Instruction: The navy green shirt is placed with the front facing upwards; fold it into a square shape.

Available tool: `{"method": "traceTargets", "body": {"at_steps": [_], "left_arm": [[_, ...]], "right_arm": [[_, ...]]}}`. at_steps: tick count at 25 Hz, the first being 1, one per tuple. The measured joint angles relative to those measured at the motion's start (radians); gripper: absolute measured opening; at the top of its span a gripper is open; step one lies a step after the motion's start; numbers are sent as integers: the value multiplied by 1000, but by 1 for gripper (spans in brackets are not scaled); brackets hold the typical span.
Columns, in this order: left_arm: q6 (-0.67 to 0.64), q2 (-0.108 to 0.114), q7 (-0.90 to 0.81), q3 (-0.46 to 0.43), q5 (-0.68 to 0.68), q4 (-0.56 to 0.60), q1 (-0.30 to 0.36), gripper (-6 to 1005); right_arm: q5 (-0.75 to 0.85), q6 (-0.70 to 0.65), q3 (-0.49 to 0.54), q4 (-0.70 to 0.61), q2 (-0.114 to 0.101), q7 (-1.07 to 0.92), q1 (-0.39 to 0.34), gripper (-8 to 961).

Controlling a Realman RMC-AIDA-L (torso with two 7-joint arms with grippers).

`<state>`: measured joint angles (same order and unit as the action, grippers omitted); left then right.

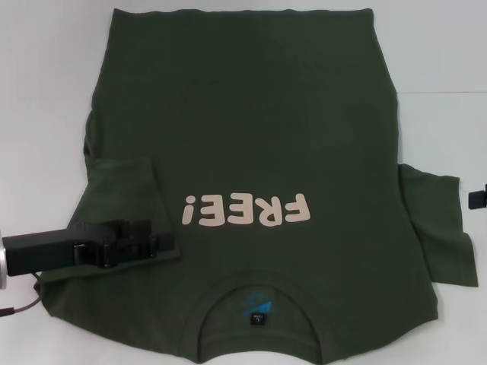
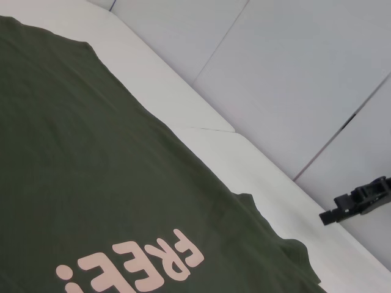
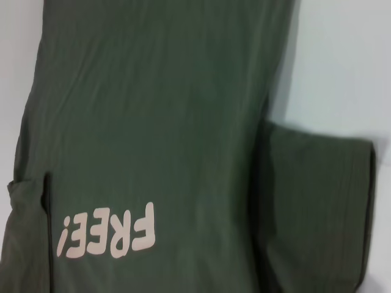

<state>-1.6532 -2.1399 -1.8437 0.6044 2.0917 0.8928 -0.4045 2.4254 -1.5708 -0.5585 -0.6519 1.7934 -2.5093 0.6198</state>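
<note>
Item: left gripper (image 1: 156, 245). We found it low over the shirt's (image 1: 251, 129) left shoulder, at the folded-in left sleeve (image 1: 125, 190); we could not tell how its fingers were set.

Item: shirt. It lay front up, spread flat, collar (image 1: 259, 304) nearest the robot, hem farthest, pale "FREE!" lettering (image 1: 247, 211) across the chest. We judged it light, soft and limp: it would sag and crease when lifted, and cling a little to the surface rather than slide. We thought the best holds were edges and corners, namely sleeve ends, shoulder seams and hem corners, pinched through a single fold. The right sleeve (image 1: 441, 228) lay out flat, not yet folded.

Item: right gripper (image 1: 479, 198). We saw only a dark tip beside the right sleeve, off the cloth; finger state not discernible.

Item: surface (image 1: 46, 84). White, smooth, matte, with a faint seam (image 1: 441, 93) at the right. The wrist view showed pale grey panelling (image 2: 293, 73) beyond.
</note>
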Motion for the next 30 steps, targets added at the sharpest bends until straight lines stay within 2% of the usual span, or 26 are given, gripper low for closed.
{"method": "traceTargets", "body": {"at_steps": [7,14,30], "left_arm": [[15,0,3,4,-1,0,-2,766],[28,0,5,5,-1,-2,-2,766],[39,0,5,3,-1,-6,-4,766]], "right_arm": [[3,24,-15,16,25,-8,-5,851],[76,64,-23,16,53,3,0,837],[82,129,-20,18,91,17,-2,807]]}}
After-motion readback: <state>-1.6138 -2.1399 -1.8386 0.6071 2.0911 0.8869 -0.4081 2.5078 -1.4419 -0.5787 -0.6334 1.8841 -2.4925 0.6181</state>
